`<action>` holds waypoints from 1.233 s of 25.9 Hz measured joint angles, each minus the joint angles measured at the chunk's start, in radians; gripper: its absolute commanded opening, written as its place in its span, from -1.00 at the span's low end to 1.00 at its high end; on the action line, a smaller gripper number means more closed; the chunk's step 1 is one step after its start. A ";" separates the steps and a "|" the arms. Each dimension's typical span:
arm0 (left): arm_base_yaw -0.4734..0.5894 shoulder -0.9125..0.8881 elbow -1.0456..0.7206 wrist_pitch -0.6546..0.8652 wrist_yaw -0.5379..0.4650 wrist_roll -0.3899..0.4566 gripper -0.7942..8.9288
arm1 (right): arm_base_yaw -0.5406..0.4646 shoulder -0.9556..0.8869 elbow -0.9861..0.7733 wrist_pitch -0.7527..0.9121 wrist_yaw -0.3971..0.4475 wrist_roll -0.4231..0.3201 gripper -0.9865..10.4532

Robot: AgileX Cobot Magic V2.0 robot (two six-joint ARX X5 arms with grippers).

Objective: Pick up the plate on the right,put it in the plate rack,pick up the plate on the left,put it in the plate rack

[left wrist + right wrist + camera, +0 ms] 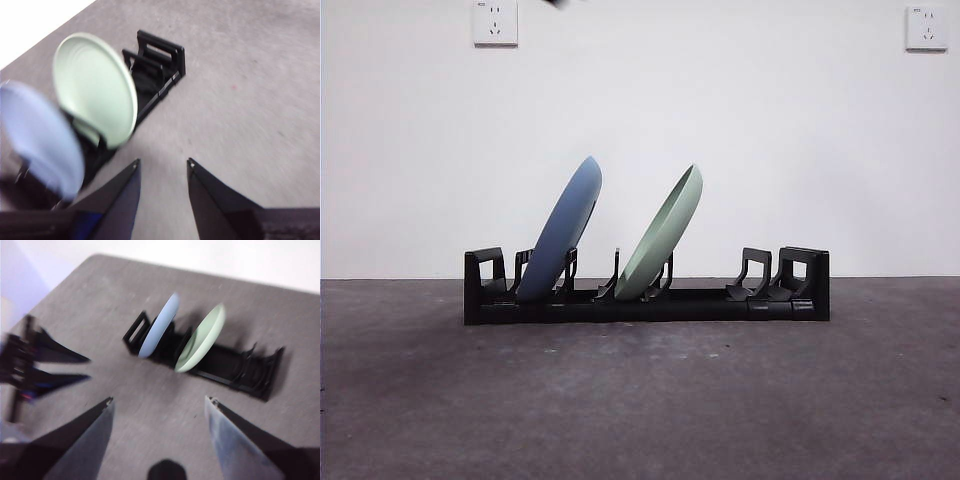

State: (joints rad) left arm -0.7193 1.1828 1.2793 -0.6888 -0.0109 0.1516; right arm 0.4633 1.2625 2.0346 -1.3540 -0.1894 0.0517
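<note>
The black plate rack point(700, 300) stands on the grey table and holds two plates, both leaning to the right. A blue plate point(563, 240) sits in its left slots and a pale green plate point(665, 235) near its middle. Both also show in the left wrist view, blue plate point(40, 140) and green plate point(95, 87), and in the right wrist view, blue plate point(160, 325) and green plate point(202, 337) in the rack point(250, 372). My left gripper point(162, 164) is open well above the table, holding nothing. My right gripper point(159, 400) hangs open higher up and farther back, empty.
The right part of the rack point(770, 285) has free prongs. The other arm's gripper point(45, 367) shows blurred in the right wrist view. A white wall with two sockets point(495, 22) stands behind the table. A black tip point(558, 4) shows at the front view's top edge.
</note>
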 measured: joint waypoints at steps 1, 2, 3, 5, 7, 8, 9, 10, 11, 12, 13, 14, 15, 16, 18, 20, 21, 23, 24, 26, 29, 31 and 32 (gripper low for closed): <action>0.000 -0.036 0.000 -0.034 0.000 -0.006 -0.51 | 0.000 0.000 -0.021 0.000 -0.011 -0.002 -0.28; 0.000 -0.067 0.000 -0.060 0.003 -0.008 -0.51 | 0.000 0.000 -0.042 0.000 -0.022 -0.007 -0.28; 0.000 -0.102 0.000 -0.088 0.004 -0.013 -0.51 | 0.000 0.000 -0.071 0.000 -0.033 -0.012 -0.28; 0.000 -0.164 0.000 -0.128 0.005 -0.015 -0.51 | 0.000 0.000 -0.125 0.000 -0.050 -0.019 -0.28; 0.000 -0.224 0.000 -0.155 0.006 -0.017 -0.51 | 0.001 0.000 -0.183 0.000 -0.056 -0.024 -0.28; 0.000 -0.260 0.000 -0.167 0.006 -0.023 -0.51 | 0.001 0.000 -0.222 0.000 -0.062 -0.031 -0.28; 0.000 -0.291 0.000 -0.174 0.006 -0.029 -0.51 | 0.001 0.000 -0.256 0.000 -0.064 -0.036 -0.28; 0.000 -0.313 0.000 -0.180 0.006 -0.033 -0.51 | 0.001 0.000 -0.286 0.000 -0.065 -0.040 -0.28; 0.000 -0.328 0.000 -0.183 0.006 -0.033 -0.51 | 0.001 0.000 -0.306 0.000 -0.065 -0.043 -0.28; 0.000 -0.339 0.000 -0.186 0.006 -0.034 -0.51 | 0.001 0.000 -0.314 -0.001 -0.065 -0.045 -0.29; 0.000 -0.343 0.000 -0.186 0.006 -0.034 -0.51 | 0.001 0.000 -0.315 0.000 -0.066 -0.049 -0.37; 0.000 -0.343 0.000 -0.186 0.006 -0.034 -0.52 | 0.001 0.000 -0.315 0.000 -0.067 -0.051 -0.47; 0.000 -0.343 0.000 -0.186 0.006 -0.034 -0.52 | 0.001 0.000 -0.315 0.000 -0.071 -0.057 -0.54; 0.000 -0.339 0.000 -0.186 0.006 -0.034 -0.53 | 0.001 0.000 -0.315 -0.001 -0.073 -0.064 -0.60; 0.000 -0.328 0.000 -0.186 0.006 -0.034 -0.82 | 0.001 0.000 -0.315 0.000 -0.078 -0.071 -0.74; 0.000 -0.323 0.000 -0.187 0.006 -0.034 -0.85 | 0.001 0.000 -0.315 -0.001 -0.080 -0.082 -0.85; 0.000 -0.322 0.000 -0.187 0.006 -0.035 -0.85 | 0.001 0.000 -0.315 0.000 -0.080 -0.089 -0.85; 0.000 -0.321 0.000 -0.187 0.006 -0.040 -0.85 | 0.001 0.000 -0.315 0.000 -0.080 -0.097 -0.85; 0.000 -0.321 0.000 -0.187 0.006 -0.040 -0.85 | 0.001 0.000 -0.315 -0.001 -0.080 -0.097 -0.85; 0.000 -0.321 0.000 -0.187 0.006 -0.040 -0.84 | 0.001 0.000 -0.315 0.000 -0.080 -0.096 -0.82; 0.000 -0.317 0.000 -0.187 0.006 -0.040 -0.84 | 0.001 0.000 -0.315 0.000 -0.056 -0.093 -0.82; 0.000 -0.314 0.000 -0.187 0.006 -0.040 -0.84 | 0.001 0.000 -0.315 -0.001 -0.004 -0.093 -0.82; 0.000 -0.313 0.000 -0.187 0.006 -0.040 -0.84 | 0.001 0.000 -0.315 0.000 0.019 -0.093 -0.82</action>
State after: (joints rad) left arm -0.7193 0.8696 1.2793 -0.8753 -0.0044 0.1116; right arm 0.4641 1.2625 1.7199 -1.3544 -0.1707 -0.0414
